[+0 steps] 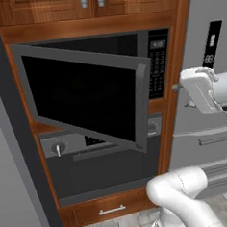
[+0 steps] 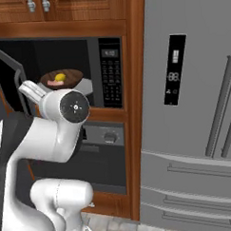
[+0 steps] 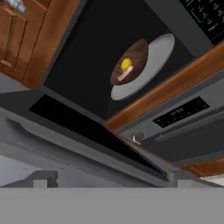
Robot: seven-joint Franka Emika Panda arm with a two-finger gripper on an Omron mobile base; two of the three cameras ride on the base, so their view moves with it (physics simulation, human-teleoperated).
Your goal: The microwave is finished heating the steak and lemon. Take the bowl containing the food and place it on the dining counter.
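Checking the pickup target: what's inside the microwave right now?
Inside the microwave, door open: a white plate carrying a brown bowl, with a lemon and steak in it. The bowl covers part of the plate.

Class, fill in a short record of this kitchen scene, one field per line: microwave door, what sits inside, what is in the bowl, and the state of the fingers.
microwave door: microwave stands with its door swung open to the left
inside: bowl resting on the white turntable plate
bowl contents: lemon and steak, side by side
fingers: open, holding nothing, outside the microwave and apart from the bowl
below the microwave: oven, door closed
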